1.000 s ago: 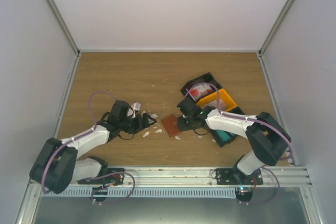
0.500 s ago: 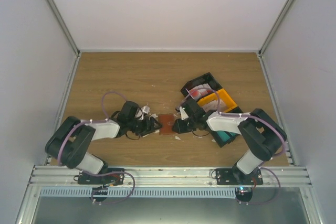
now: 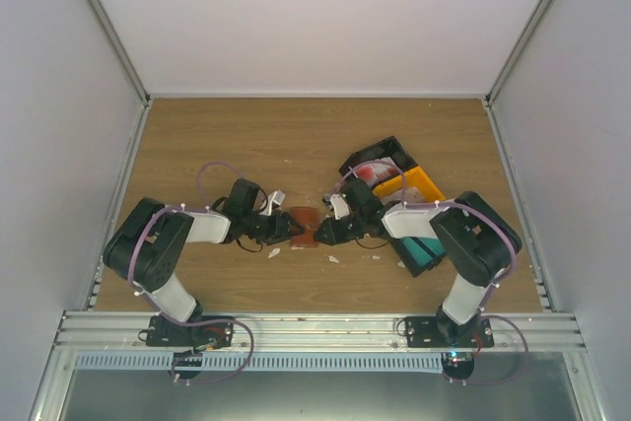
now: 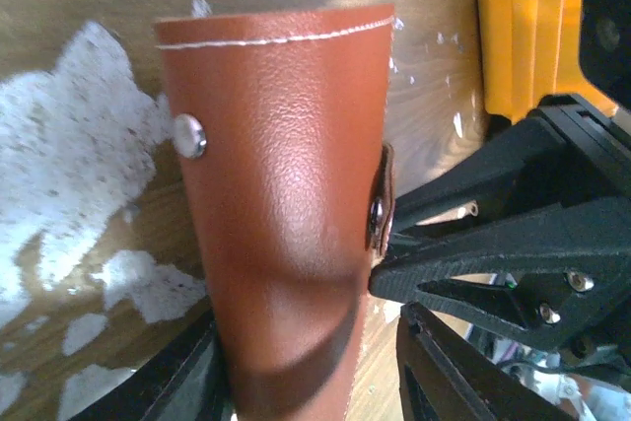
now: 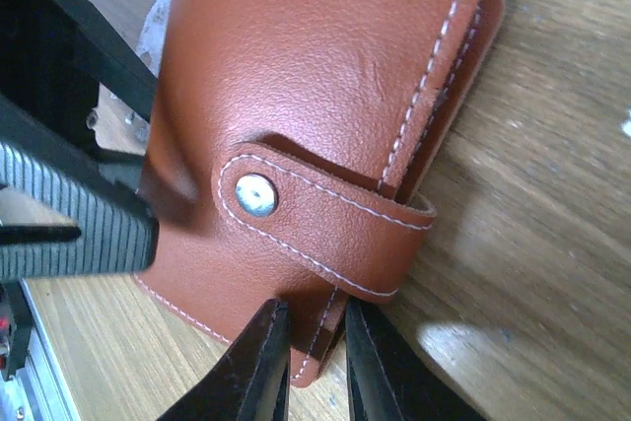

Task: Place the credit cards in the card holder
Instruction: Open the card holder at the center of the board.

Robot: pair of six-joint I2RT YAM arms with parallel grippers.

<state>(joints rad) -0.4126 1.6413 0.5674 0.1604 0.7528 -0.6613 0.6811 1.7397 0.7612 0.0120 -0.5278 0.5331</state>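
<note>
Arms closed in on card holder (image 3: 307, 228), right wrist view shows right tool (image 5: 314, 367) pinching its corner, left tool (image 4: 311, 382) grip unclear

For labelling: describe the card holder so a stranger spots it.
On the wooden table, find where the left gripper and right gripper meet. Between them is the card holder: a small reddish-brown leather folder strapped shut, unlike the white scraps and black and yellow bins nearby.

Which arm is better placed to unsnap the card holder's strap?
Right, probably: the right gripper pinches the card holder at its edge, just beside the snapped strap, while the left gripper is still closing on the holder's body.
</note>
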